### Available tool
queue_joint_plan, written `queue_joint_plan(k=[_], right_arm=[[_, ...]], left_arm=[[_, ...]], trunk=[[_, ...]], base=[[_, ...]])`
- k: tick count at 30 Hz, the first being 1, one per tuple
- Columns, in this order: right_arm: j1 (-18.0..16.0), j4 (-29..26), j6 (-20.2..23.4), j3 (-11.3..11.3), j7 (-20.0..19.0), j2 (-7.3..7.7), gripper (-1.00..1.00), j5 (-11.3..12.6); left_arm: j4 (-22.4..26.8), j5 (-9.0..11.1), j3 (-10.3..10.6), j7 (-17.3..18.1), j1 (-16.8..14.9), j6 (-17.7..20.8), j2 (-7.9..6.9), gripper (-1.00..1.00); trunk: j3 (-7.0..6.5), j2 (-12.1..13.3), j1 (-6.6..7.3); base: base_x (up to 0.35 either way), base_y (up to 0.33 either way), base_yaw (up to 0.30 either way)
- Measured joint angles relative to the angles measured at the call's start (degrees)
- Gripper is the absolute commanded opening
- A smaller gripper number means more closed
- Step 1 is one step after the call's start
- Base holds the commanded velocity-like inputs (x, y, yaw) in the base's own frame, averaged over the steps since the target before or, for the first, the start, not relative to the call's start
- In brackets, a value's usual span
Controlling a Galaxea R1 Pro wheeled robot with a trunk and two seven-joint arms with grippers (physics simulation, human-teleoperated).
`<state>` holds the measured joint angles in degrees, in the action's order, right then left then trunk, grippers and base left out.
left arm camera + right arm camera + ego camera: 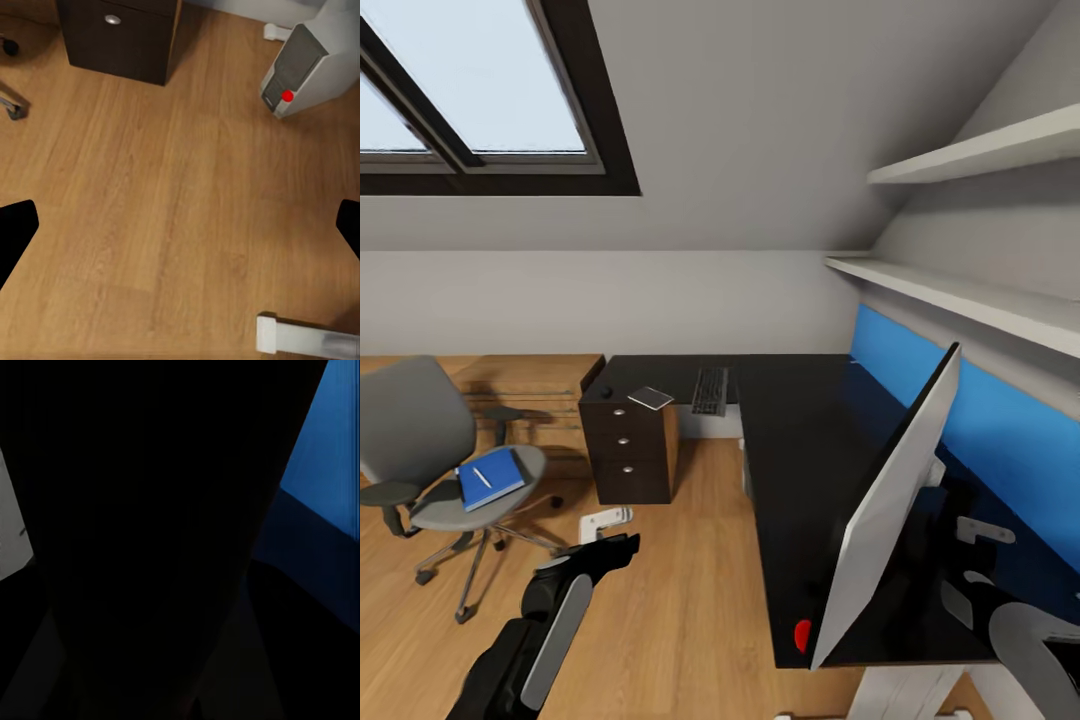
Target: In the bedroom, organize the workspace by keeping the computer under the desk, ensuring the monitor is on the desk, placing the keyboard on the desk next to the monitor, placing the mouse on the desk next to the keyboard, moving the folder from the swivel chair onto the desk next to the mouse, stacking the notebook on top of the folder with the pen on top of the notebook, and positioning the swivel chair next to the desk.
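Observation:
The black L-shaped desk point(800, 440) runs along the blue wall panel. Over it my right gripper holds the monitor point(890, 505), edge-on and leaning, its red-dot corner near the desk's near end. At the far end lie the keyboard point(710, 390), notebook point(651, 398) and mouse point(606, 391). The swivel chair point(420, 440) stands left of the desk, with the blue folder point(495, 482) and white pen point(482, 477) on its seat. The computer point(304, 67) stands on the floor. My left gripper point(608, 552) point(180, 232) hangs open over bare floor. My right arm point(1025, 630) reaches behind the monitor, its fingers hidden.
A black three-knob drawer unit point(632, 450) supports the desk's far end. White desk feet point(300, 341) rest on the wooden floor. Two white shelves point(960, 290) hang above the blue wall panel point(1000, 420). A light wooden cabinet point(530, 385) sits behind the chair.

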<state>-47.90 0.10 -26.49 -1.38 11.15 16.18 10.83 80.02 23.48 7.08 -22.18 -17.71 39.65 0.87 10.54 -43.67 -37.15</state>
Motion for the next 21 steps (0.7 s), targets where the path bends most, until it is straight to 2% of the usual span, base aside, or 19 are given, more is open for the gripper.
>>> queue_joint_plan(k=[3,7,12,17,21], right_arm=[[0.0,-0.1,0.1,-0.1,-0.1,-0.07,-1.00,-0.2],[0.0,0.1,-0.2,0.6,0.0,-0.15,-1.00,0.9],[0.0,0.4,-0.7,1.6,0.1,-0.15,-1.00,2.6],[0.0,0.5,-0.6,1.6,0.0,-0.04,-1.00,2.8],[0.0,0.3,-0.3,1.2,-0.1,0.06,-1.00,2.0]], left_arm=[[0.1,0.0,-0.1,0.0,0.0,0.0,-0.41,1.00],[0.2,0.1,-0.4,0.2,0.0,0.2,-2.03,1.00],[1.7,0.2,-0.6,0.2,0.0,0.4,-2.39,1.00],[1.7,0.2,-0.6,0.1,0.0,0.4,-2.40,1.00],[1.8,0.2,-0.5,0.1,0.0,0.4,-2.37,1.00]], trunk=[[0.00,0.0,0.01],[0.00,0.0,0.04],[0.00,0.0,0.04],[-0.01,0.0,0.04],[-0.01,0.0,0.01]], base=[[0.108,-0.283,0.000],[0.227,-0.137,0.000],[0.310,-0.017,0.000],[0.148,0.000,0.000],[0.075,0.000,0.000]])
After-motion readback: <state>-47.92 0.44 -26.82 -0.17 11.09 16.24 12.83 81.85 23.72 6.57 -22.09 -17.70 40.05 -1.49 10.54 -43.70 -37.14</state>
